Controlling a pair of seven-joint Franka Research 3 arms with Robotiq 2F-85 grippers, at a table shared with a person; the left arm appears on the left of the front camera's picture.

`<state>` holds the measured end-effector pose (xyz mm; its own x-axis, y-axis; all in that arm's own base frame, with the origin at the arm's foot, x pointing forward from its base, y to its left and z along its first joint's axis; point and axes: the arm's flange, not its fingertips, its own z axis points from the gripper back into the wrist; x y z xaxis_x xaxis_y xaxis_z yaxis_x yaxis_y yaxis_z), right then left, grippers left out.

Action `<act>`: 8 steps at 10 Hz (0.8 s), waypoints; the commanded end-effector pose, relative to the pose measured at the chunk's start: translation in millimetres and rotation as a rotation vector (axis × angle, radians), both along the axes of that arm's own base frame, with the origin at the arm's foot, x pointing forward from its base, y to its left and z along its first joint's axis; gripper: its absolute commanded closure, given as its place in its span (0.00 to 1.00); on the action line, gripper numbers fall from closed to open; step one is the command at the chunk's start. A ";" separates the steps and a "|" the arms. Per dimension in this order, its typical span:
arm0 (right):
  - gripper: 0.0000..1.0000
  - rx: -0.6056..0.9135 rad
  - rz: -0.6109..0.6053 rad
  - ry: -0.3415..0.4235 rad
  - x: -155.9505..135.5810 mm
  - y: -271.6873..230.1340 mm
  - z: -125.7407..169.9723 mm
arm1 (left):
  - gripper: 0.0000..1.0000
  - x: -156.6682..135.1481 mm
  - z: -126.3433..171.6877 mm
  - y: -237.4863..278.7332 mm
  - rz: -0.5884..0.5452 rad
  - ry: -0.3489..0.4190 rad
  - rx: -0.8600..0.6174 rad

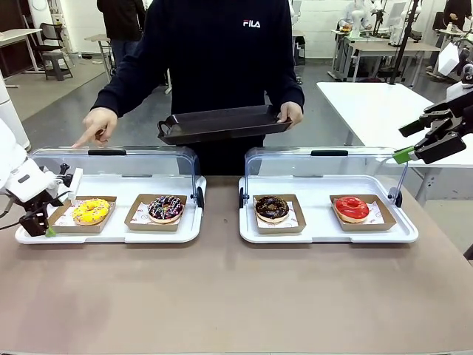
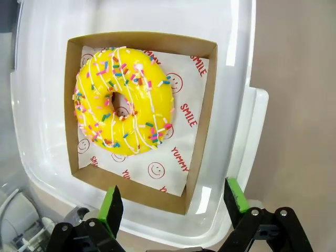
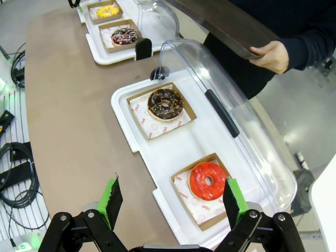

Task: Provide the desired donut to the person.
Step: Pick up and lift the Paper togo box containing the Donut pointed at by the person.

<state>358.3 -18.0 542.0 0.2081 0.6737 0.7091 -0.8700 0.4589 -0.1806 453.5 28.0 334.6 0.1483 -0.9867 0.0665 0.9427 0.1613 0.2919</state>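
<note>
The person (image 1: 222,52) stands across the table and holds a black tray (image 1: 222,122) in one hand. The other hand (image 1: 98,124) points a finger down toward the yellow sprinkled donut (image 1: 90,211) in its cardboard tray. My left gripper (image 1: 41,225) is open at the left end of that white tray. In the left wrist view the yellow donut (image 2: 124,100) lies just ahead of the open left gripper (image 2: 173,205). My right gripper (image 1: 409,142) hangs open, raised at the far right. In the right wrist view it (image 3: 170,202) is above the red donut (image 3: 208,181).
Two white trays (image 1: 111,235) (image 1: 325,235) with clear lids (image 1: 140,159) raised at the back. A dark sprinkled donut (image 1: 165,208) sits beside the yellow one. A chocolate donut (image 1: 272,208) and the red donut (image 1: 352,208) sit in the right tray. Bare brown table in front.
</note>
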 end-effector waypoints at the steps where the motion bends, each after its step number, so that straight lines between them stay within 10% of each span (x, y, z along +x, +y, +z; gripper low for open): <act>1: 0.00 0.022 0.018 -0.006 -0.1 0.5 -2.3 | 0.00 8.8 -2.3 6.6 -0.015 -0.024 0.019; 5: 0.00 0.022 0.018 -0.006 -0.1 0.5 -2.3 | 1.00 8.4 1.1 7.9 -0.003 0.021 0.053; 8: 0.00 0.022 0.018 -0.006 -0.1 0.5 -2.3 | 0.94 7.9 -4.7 6.3 -0.010 0.082 0.068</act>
